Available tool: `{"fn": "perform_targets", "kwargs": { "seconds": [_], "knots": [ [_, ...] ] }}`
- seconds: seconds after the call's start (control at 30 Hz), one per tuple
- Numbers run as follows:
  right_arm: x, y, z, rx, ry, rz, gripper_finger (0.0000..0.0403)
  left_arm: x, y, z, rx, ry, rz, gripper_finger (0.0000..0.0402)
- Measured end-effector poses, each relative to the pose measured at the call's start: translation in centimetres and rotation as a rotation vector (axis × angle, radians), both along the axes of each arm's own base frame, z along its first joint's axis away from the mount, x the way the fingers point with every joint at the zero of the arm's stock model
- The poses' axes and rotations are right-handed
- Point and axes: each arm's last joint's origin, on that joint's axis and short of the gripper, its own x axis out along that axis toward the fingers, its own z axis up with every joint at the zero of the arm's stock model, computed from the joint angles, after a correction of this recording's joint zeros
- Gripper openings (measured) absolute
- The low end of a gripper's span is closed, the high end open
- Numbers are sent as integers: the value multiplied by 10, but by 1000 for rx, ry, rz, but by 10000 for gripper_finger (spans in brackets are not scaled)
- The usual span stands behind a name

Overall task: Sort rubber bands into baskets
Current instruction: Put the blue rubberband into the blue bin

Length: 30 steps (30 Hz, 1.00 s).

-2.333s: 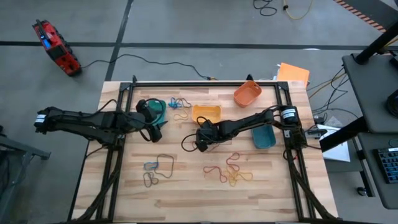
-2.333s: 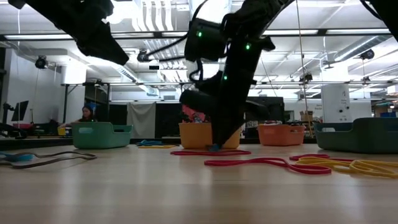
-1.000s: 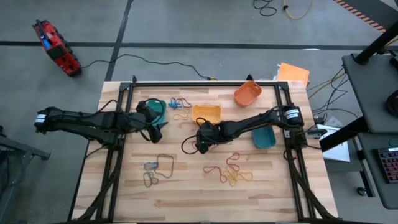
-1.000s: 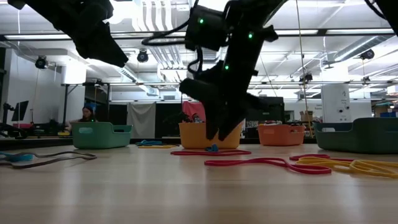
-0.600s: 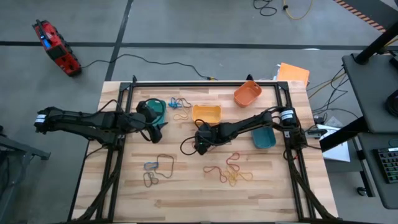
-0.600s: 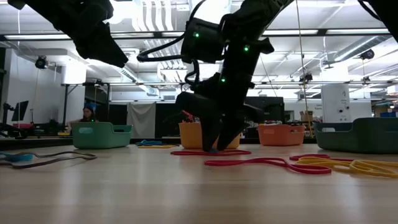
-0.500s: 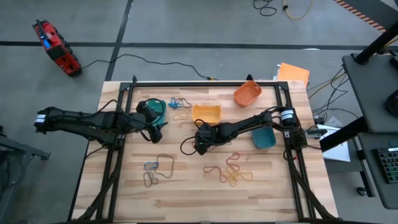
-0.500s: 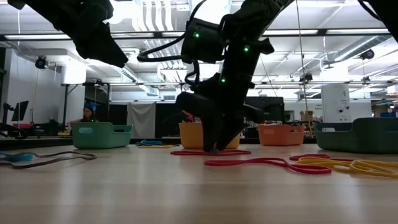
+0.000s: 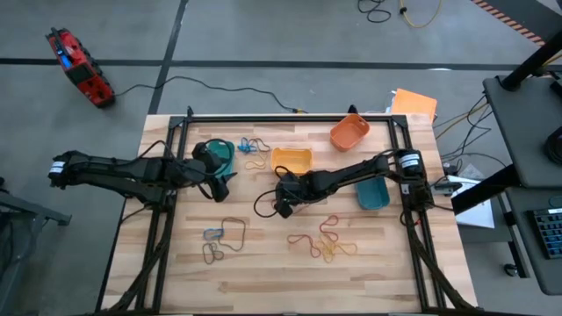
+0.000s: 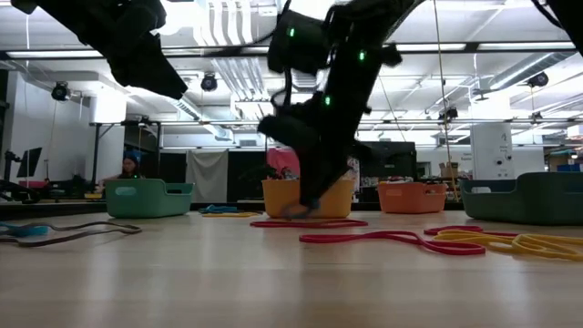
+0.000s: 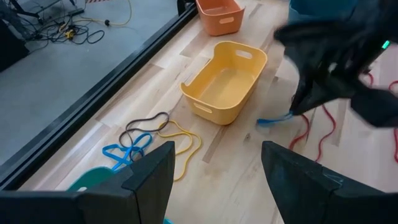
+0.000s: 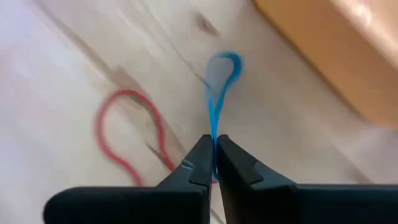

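My right gripper [image 12: 214, 144] is shut on a blue rubber band [image 12: 219, 81] just in front of the yellow basket [image 9: 291, 160], near the table's middle. A red band [image 12: 127, 134] lies on the wood below it. My left gripper [image 11: 217, 180] waits open beside the teal-green basket [image 9: 219, 151] at the far left. The orange basket [image 9: 349, 132] stands at the far edge and the blue basket [image 9: 372, 194] at the right. More rubber bands lie loose: red and yellow ones [image 9: 325, 241], brown and grey ones [image 9: 219, 239], blue and yellow ones [image 9: 255, 149]. My right gripper pinches one end of the blue band [image 12: 214, 127] between its two fingertips, both strands pressed together. The fingers slant down from the table's right side. The rest of the band reaches out ahead as a narrow loop [image 11: 273, 119]; whether its free end touches the wood I cannot tell.
Black frame rails [image 9: 290, 117] run along the table's far edge and down both sides. A black cable [image 9: 263, 204] loops off the right arm near the gripper. Bare wood lies along the near edge.
My right gripper went down to the table in front of the yellow basket, shut on the blue band lying there, and has risen a little with it. The band's pinched end has come up off the wood.
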Motion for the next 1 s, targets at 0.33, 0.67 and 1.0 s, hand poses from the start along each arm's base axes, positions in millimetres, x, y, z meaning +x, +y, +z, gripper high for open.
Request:
{"fn": "perform_targets", "kwargs": {
  "seconds": [0.33, 0.67, 1.0],
  "knots": [
    [-32, 8, 61, -20, 5, 70, 9, 0, 0, 0, -6, -1, 4, 223],
    [-101, 10, 106, 6, 214, -34, 9, 0, 0, 0, -20, -9, 12, 223],
    [-164, 6, 109, 3, 485, -289, 9, 2, 0, -1, -33, -17, 6, 223]
  ]
}}
